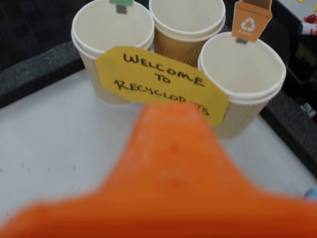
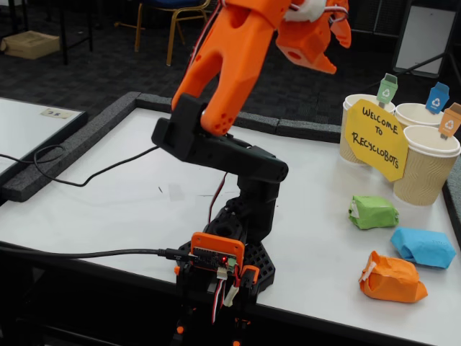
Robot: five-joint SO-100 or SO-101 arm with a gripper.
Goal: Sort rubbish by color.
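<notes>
The gripper is high up with nothing in it; I cannot tell if it is apart or together. The green wad, blue wad and orange wad lie far below it on the table, near the cups

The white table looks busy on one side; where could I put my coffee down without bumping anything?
In the fixed view, the table is bare left of the arm's black base, out to the foam border, apart from a thin cable. The right side is crowded: cups with the yellow sign, then the green wad, blue wad and orange wad.
</notes>
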